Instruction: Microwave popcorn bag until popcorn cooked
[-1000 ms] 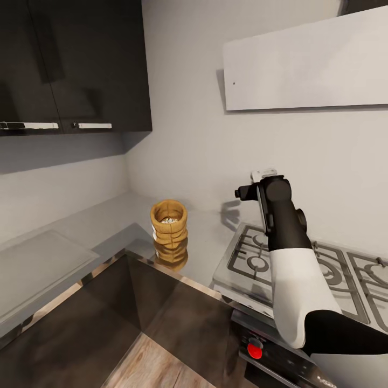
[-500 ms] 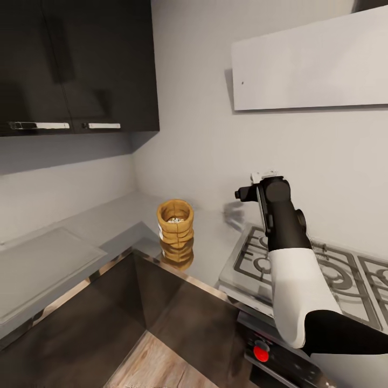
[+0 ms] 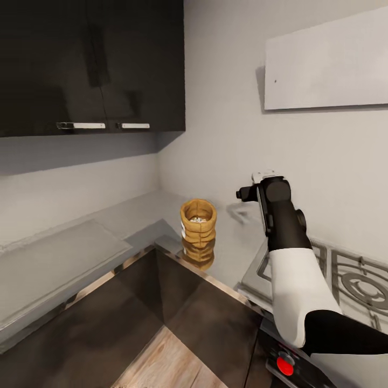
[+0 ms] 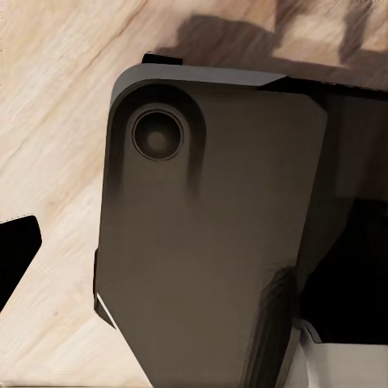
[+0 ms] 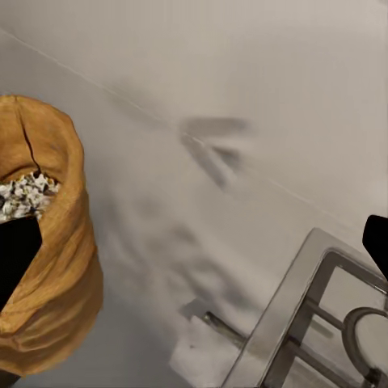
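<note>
The mustard-tan popcorn bag (image 3: 198, 230) stands upright on the grey countertop (image 3: 113, 223) near the inner corner, its mouth open, with whitish popcorn (image 3: 198, 219) inside. The right wrist view has the bag (image 5: 48, 267) close by, and the popcorn (image 5: 28, 190) heaped in its mouth. My right gripper (image 5: 194, 242) is open, raised above the counter to the right of the bag and apart from it. My left gripper (image 4: 190, 255) points down at the robot's dark base over wood floor, with one fingertip (image 4: 16, 255) wide of centre. The microwave is out of view.
A steel gas hob (image 3: 345, 277) lies right of the bag, over an oven front with a red knob (image 3: 285, 365). Black wall cabinets (image 3: 91, 64) hang over the left counter run and a white panel (image 3: 328, 59) hangs on the back wall. A pale flat board (image 3: 54, 258) lies on the left counter.
The camera has swung left, so bag, hob and cabinets sit further right in the picture. The bag has not moved on the counter. My right arm holds its raised pose.
</note>
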